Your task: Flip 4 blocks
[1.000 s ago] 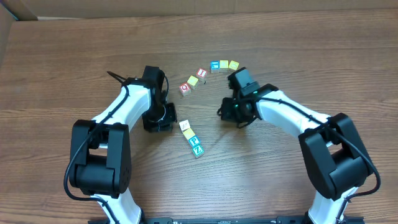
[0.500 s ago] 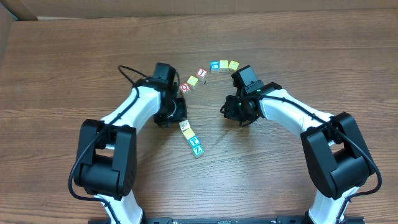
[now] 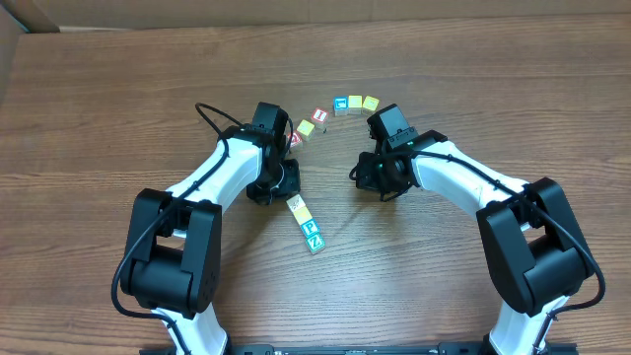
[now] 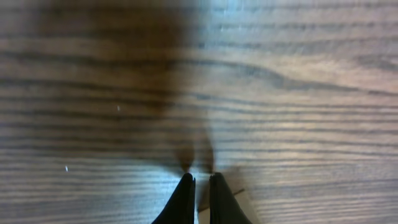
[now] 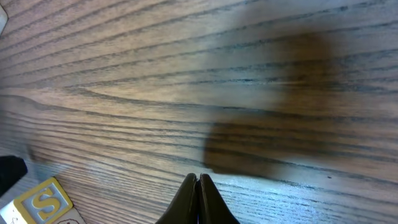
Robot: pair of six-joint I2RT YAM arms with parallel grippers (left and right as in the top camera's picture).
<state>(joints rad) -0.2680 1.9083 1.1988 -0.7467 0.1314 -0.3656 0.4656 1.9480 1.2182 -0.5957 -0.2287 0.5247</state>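
L pincer (image 4: 199, 182) & R pincer (image 5: 198, 182) both closed, tapered black tips over grainy wood tabletop (image 3: 89, 108) w/ small cubes (image 3: 305, 224).

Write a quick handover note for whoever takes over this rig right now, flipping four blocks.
Left gripper: jaws shut, empty, low beside the cream block.
Right gripper: jaws shut, empty, over the table.
The cream one, the blue P block and the teal Z block lie in a short central row; yellow blocks sit in the arc beyond.
No flip is confirmable; treat all four as left.
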